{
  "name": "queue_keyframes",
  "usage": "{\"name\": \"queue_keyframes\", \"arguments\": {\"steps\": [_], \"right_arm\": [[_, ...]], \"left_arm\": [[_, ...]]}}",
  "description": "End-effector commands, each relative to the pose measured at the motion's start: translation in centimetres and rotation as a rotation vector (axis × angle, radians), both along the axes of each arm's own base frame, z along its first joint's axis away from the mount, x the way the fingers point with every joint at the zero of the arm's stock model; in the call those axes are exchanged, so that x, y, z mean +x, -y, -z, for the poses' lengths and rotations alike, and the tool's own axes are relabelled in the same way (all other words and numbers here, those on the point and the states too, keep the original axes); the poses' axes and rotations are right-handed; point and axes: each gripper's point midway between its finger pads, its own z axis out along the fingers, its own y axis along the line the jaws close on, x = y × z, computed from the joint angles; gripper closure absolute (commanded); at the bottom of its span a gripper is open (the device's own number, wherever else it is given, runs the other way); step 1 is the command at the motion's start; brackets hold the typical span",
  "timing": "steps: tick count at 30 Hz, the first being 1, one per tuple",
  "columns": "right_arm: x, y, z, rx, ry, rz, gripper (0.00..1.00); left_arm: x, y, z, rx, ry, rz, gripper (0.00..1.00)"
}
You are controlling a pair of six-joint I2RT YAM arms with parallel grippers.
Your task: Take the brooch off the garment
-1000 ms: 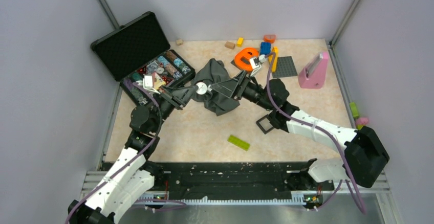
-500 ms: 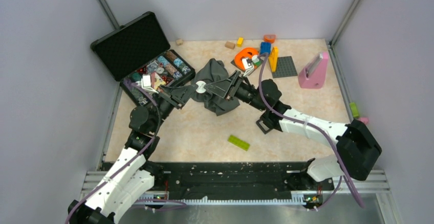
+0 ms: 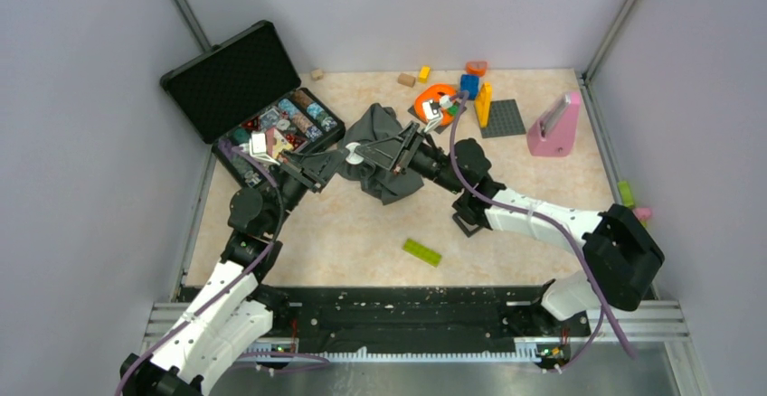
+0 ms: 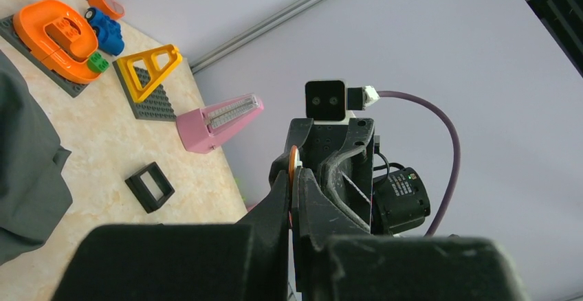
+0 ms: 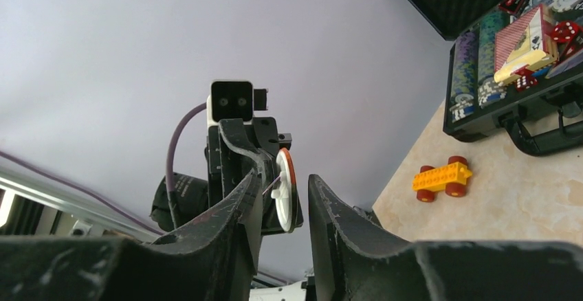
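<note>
The brooch [image 3: 354, 153] is a small round disc with an orange rim and a white back [image 5: 286, 192]. My left gripper [image 3: 344, 156] is shut on it and holds it on edge above the garment [image 3: 387, 163], a crumpled dark grey T-shirt. No fabric shows on the disc in the wrist views. In the left wrist view only the orange edge of the brooch [image 4: 293, 158] peeks between the closed fingers of the left gripper [image 4: 294, 177]. My right gripper [image 5: 283, 179] faces the left one head-on. Its jaws stand on either side of the brooch with a gap on each side.
An open black case [image 3: 244, 98] with chips and cards lies at the back left. An orange letter toy [image 3: 436, 102], grey baseplate [image 3: 502, 117] and pink wedge [image 3: 553, 125] stand behind. A black square frame [image 3: 468, 221] and green brick [image 3: 422, 251] lie nearer.
My right gripper has moved left up to the brooch and its jaws have narrowed around it. The left gripper has kept still, shut on the brooch.
</note>
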Motion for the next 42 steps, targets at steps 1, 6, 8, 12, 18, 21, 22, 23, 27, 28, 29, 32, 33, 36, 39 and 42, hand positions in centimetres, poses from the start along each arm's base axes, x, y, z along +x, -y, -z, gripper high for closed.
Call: {"name": "queue_keyframes", "arguments": {"steps": [1,6,8,12,18,21,22,23,27,28,29,32,33,36,39,42], "right_arm": [[-1.2,-0.6,-3.5,0.066,0.071,-0.037,0.68],[-1.2,-0.8,-3.1,0.042,0.076,-0.04,0.72],[-1.4,-0.9,-3.0,0.036,0.075,-0.045,0.77],[-1.4,-1.1,-2.5,0.006,0.068,-0.05,0.79],[-1.3,-1.3,-2.1,-0.019,0.068,-0.051,0.79],[-1.2,-1.3,-1.8,-0.037,0.074,-0.049,0.8],[-1.2,-1.3,-1.8,-0.042,0.078,-0.046,0.8],[-1.1,-1.4,-1.7,-0.048,0.08,-0.046,0.81],[-0.9,-1.5,-1.4,-0.082,0.097,-0.034,0.83],[-0.8,-1.5,-1.4,-0.088,0.102,-0.03,0.83],[-0.7,-1.5,-1.3,-0.097,0.104,-0.026,0.83],[-0.5,-1.6,-0.9,-0.114,0.11,-0.018,0.84],[-0.4,-1.5,-0.9,-0.116,0.11,-0.012,0.84],[-0.2,-1.6,-0.4,-0.129,0.11,-0.006,0.88],[0.0,-1.6,-0.1,-0.136,0.11,0.003,0.89],[0.2,-1.7,0.0,-0.13,0.112,0.012,0.89]], "left_arm": [[-0.2,-0.3,-1.4,-0.002,0.066,-0.014,1.0],[-0.3,-0.3,-1.3,0.004,0.069,-0.014,1.0],[-0.3,-0.4,-1.4,0.004,0.07,-0.019,1.0],[-0.4,-0.4,-1.7,0.007,0.078,-0.021,1.0],[-0.5,-0.2,-1.8,0.017,0.075,-0.006,1.0],[-0.6,-0.3,-1.9,0.022,0.08,-0.01,1.0],[-0.6,-0.3,-2.0,0.025,0.082,-0.01,1.0],[-0.6,-0.3,-1.9,0.03,0.081,-0.012,1.0],[-0.9,-0.2,-2.1,0.044,0.076,-0.002,1.0],[-0.9,-0.2,-2.0,0.044,0.07,0.002,1.0],[-0.9,-0.1,-2.1,0.042,0.066,0.006,1.0],[-0.9,0.0,-2.2,0.032,0.06,0.017,1.0],[-0.9,0.1,-2.2,0.028,0.059,0.02,1.0],[-1.0,0.2,-2.4,0.015,0.057,0.029,1.0],[-1.0,0.3,-2.5,0.006,0.056,0.043,1.0],[-1.1,0.5,-2.6,-0.005,0.063,0.056,1.0]]}}
